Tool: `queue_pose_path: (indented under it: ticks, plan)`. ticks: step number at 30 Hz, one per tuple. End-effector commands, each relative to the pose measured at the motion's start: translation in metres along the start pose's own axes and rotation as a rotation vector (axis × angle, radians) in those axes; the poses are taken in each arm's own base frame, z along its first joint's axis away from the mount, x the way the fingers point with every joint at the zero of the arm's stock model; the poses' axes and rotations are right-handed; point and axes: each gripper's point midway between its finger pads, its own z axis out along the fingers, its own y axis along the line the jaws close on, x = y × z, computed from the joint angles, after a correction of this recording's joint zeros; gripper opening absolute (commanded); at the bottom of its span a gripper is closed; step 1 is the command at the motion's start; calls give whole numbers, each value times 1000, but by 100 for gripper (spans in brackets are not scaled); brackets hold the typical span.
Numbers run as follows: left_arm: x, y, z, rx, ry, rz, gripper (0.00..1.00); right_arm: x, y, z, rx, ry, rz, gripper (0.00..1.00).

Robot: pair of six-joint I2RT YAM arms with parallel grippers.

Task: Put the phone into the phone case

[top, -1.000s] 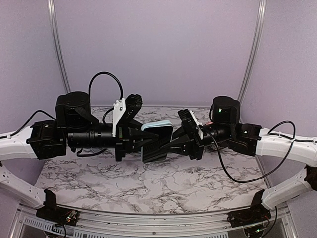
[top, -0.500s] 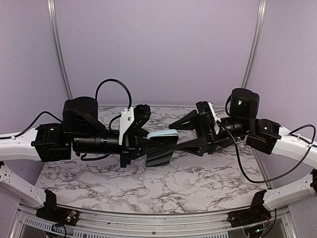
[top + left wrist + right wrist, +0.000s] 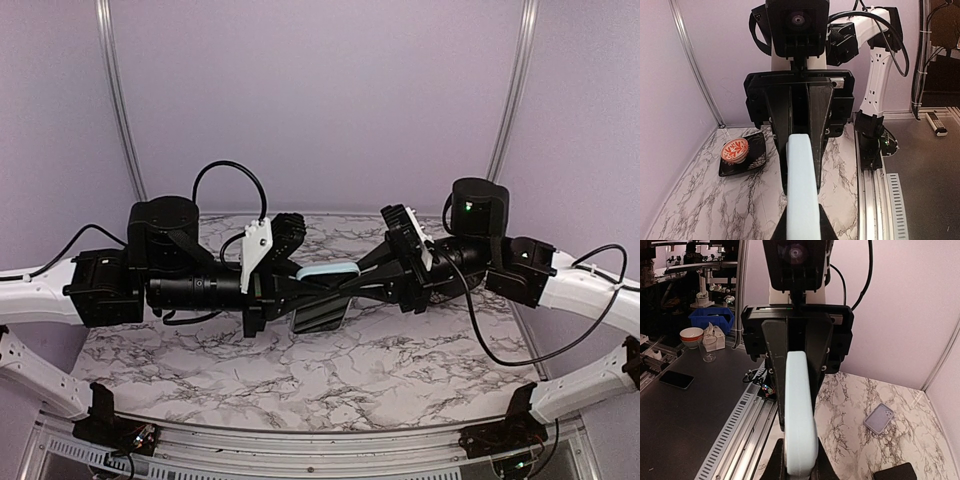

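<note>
Left pincer (image 3: 303, 290) is clamped tight on the left side of the phone case (image 3: 328, 271). The right pincer (image 3: 352, 284) comes in from the opposite side, and its fingers are closed on the right side. Between them they hold the pale blue case in the air above the middle of the marble table (image 3: 350, 375), short edge up and tilted. Both wrist views see it edge-on as a narrow blue strip running from one pair of fingers to the other.

A dark face under the blue rim is probably the phone (image 3: 320, 315), but the view is too poor to tell whether it sits fully in the case.

On the table towards the far left corner lies a grey slab (image 3: 879, 418), flat. Towards the far right corner is a black dish (image 3: 758, 149) with a red patterned disc (image 3: 735, 150) on it.
</note>
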Motion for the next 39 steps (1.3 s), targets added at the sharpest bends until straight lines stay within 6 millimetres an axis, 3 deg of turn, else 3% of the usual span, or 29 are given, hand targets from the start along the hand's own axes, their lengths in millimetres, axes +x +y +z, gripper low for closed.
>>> queue_pose_path:
  ticks: [1,5,8,10,12,13,14,15,19,24,25,27,28,30,34,39]
  plan:
    - [-21,3,-10,-25,-78,14,1,-37,10,-12,-7,-110,-77,0]
    - [-12,9,-15,-72,-65,27,45,-53,12,-18,7,-155,-86,0]
    - [-4,11,-16,-90,-70,42,71,-59,14,-22,14,-181,-90,0]
    - [4,11,-16,-102,-68,49,80,-62,15,-24,23,-195,-97,0]
    - [13,10,-13,-102,-60,50,83,-67,17,-26,20,-210,-103,0]
    - [15,10,-10,-101,-56,50,82,-68,18,-27,13,-216,-106,0]
    - [17,10,-6,-98,-50,49,75,-70,19,-27,7,-222,-109,0]
    - [18,8,-2,-88,-43,50,64,-71,19,-28,8,-224,-109,0]
    - [18,5,7,-59,-31,46,1,-73,19,-29,13,-229,-117,0]
    - [8,6,3,-63,-77,21,0,-67,16,-27,28,-213,-96,0]
    - [4,6,2,-67,-88,12,0,-62,14,-26,39,-203,-86,7]
    - [-7,9,-1,-75,-117,-6,0,-49,7,-23,73,-178,-55,53]
    - [-12,9,-4,-75,-135,-13,0,-41,3,-21,91,-162,-36,70]
    - [-24,9,-10,-69,-173,-24,0,-23,-3,-16,116,-122,5,82]
    - [-36,5,-16,-43,-218,-39,0,4,-5,-7,105,-74,78,77]
    - [-38,3,-15,-30,-227,-54,0,13,1,1,43,-84,115,55]
